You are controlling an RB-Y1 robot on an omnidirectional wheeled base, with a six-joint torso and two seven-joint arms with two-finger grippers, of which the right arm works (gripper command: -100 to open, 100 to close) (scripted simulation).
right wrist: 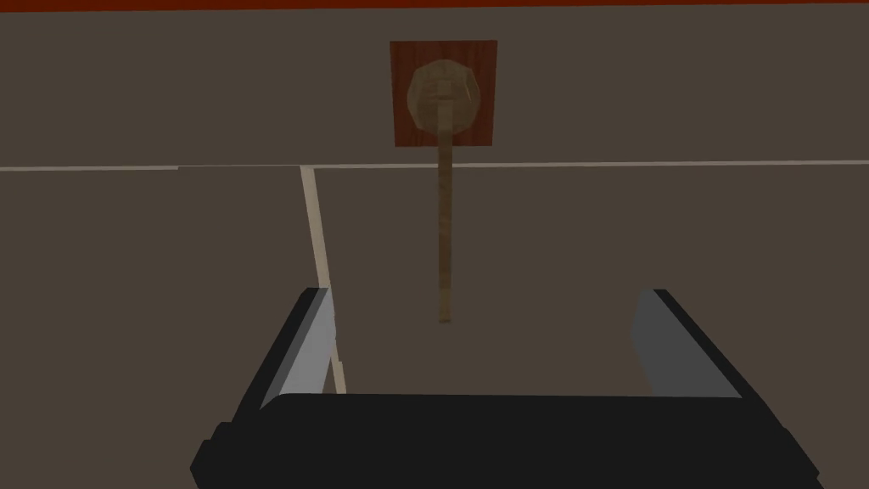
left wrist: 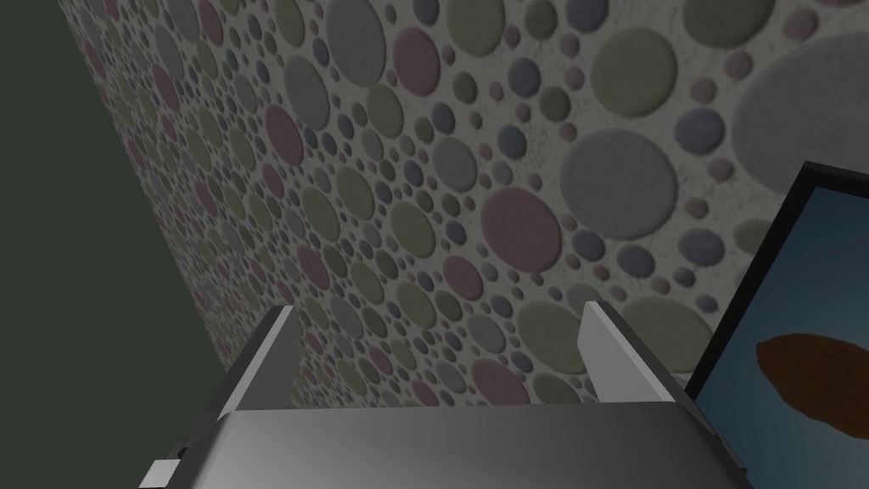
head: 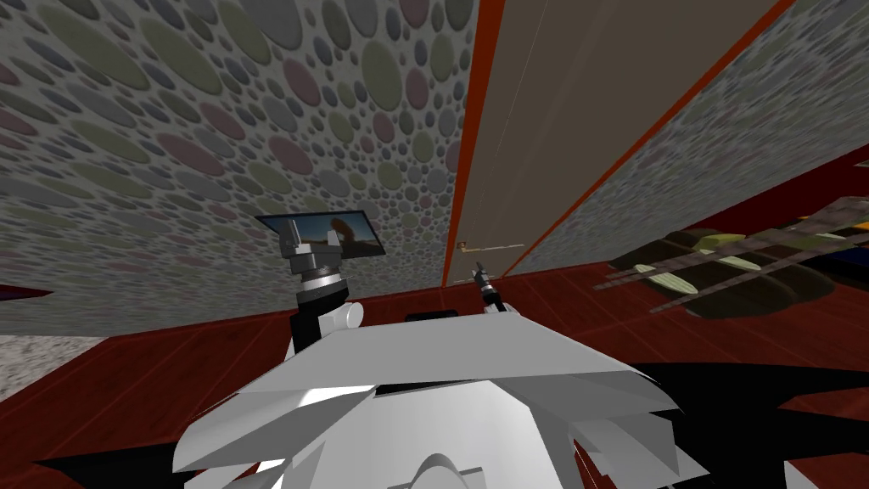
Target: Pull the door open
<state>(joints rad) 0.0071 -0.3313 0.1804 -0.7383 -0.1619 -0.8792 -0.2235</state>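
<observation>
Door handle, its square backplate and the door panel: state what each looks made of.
Handle: pale tan, dull, faintly mottled; wood or unpolished brass, unclear. Backplate: red-brown with streaks like grain, probably wood, matte. Door: flat grey-brown, no grain or shine; painted or laminate, cannot tell.

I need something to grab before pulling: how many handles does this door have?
1. A lever handle on a reddish plate, on the brown door beside its red frame, ahead of the open right hand, untouched. Door parts outside view could hide more.
</observation>
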